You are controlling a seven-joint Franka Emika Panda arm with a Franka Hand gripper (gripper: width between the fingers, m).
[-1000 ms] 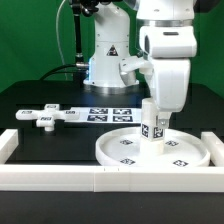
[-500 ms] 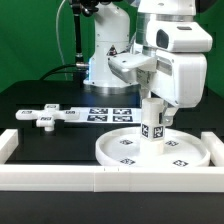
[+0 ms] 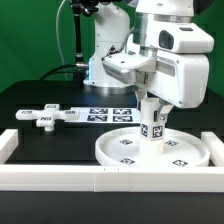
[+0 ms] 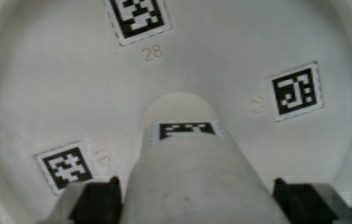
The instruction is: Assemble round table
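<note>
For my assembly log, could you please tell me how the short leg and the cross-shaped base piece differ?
The leg stands upright; the base piece lies flat. The leg sits on the round disc, the base piece on the black table at the exterior view's left. The end effector grips the leg; nothing touches the base piece. Both are white and carry black-and-white tags.
</note>
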